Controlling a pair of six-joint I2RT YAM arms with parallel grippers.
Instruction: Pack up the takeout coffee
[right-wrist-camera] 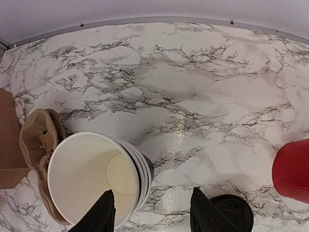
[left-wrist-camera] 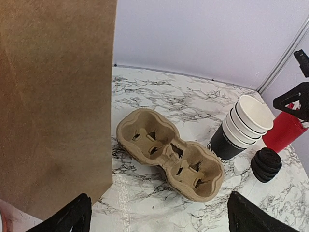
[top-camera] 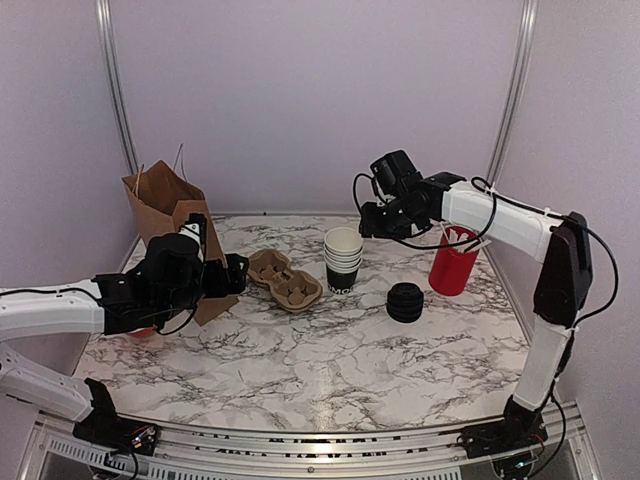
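The cardboard carrier (top-camera: 285,280) lies on the marble tabletop (top-camera: 300,360), and everything else is placed from it. The stack of cups (top-camera: 343,262) stands just beside the carrier's right end, close enough that I cannot tell whether they touch. The cups are black and white, nested and upright, so the stack's long axis runs straight up. The top cup has no lid and shows its white inside.

The black lids (top-camera: 405,302) are piled farther right of the carrier, beyond the cups, and the red cup (top-camera: 452,265) stands farther right again. The paper bag (top-camera: 160,205) stands on the carrier's left side.

The right pincer (right-wrist-camera: 152,195) hangs above the stack, pointing down, with its fingers apart and nothing clamped. In the right wrist view one finger (right-wrist-camera: 104,212) sits over the open mouth of the top cup. The other is outside the rim on the side away from the carrier, so the rim's right edge falls between them. The cup's centre lies toward the carrier from the pincer's midline.

The left pincer (left-wrist-camera: 159,195) is spread wide and empty. It is by the bag and faces the carrier's two wells, with the cups past the carrier's far end.

The right arm is clearly the nearer one. A straight descent would likely take the top cup by its wall.
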